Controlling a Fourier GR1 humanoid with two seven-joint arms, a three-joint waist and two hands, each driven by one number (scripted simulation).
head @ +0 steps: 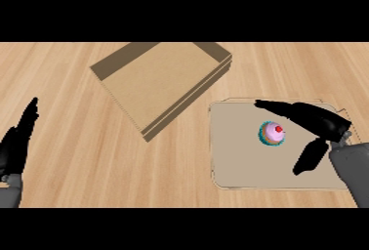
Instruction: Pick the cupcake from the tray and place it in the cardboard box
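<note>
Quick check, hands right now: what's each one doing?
Left hand: open, resting at the view's left edge, holding nothing.
Right hand: open, fingers and thumb spread either side of the cupcake on the tray, not closed on it.

Wooden counter (72, 73), cardboard box (162, 80), tray (245, 171)

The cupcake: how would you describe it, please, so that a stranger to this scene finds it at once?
Look at the flat beige tray on the right of the wooden counter. The cupcake sits on it, between the fingers and thumb of the open right hand. It alone is colourful: pink frosting, red cherry, blue wrapper.
</note>
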